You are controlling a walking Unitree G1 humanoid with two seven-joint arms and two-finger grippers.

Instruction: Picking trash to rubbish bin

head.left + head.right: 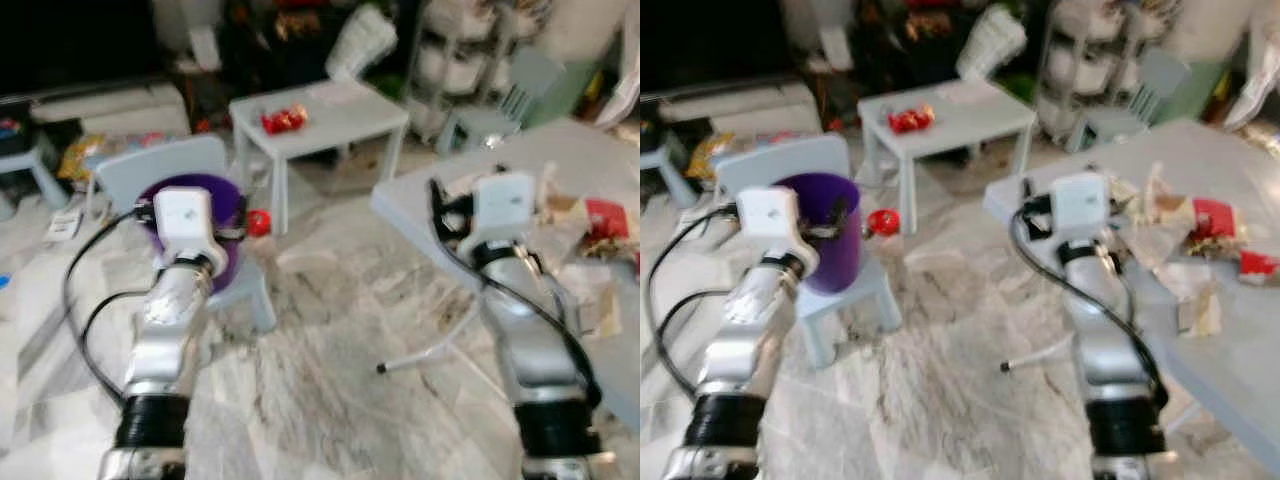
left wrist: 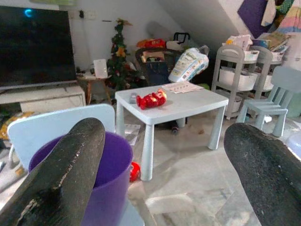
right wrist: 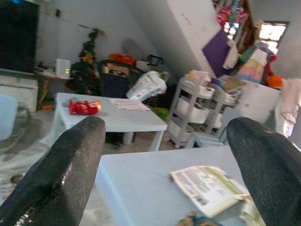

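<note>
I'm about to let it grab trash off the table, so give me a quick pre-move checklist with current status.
1. Right gripper open: ok, fingers spread wide.
2. Right gripper holds nothing: ok.
3. Trash within view on the grey table: ok, crumpled wrappers lie beside the right arm.
4. Purple bin upright on the chair: ok.
5. Left gripper open and empty, short of the bin: ok.
6. Which piece lies nearest the fingers: cannot tell, head views are blurred.

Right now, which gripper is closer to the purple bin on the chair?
Left. The left gripper is open just short of the purple bin. The right gripper, also open, is across the floor over the trash table.
</note>
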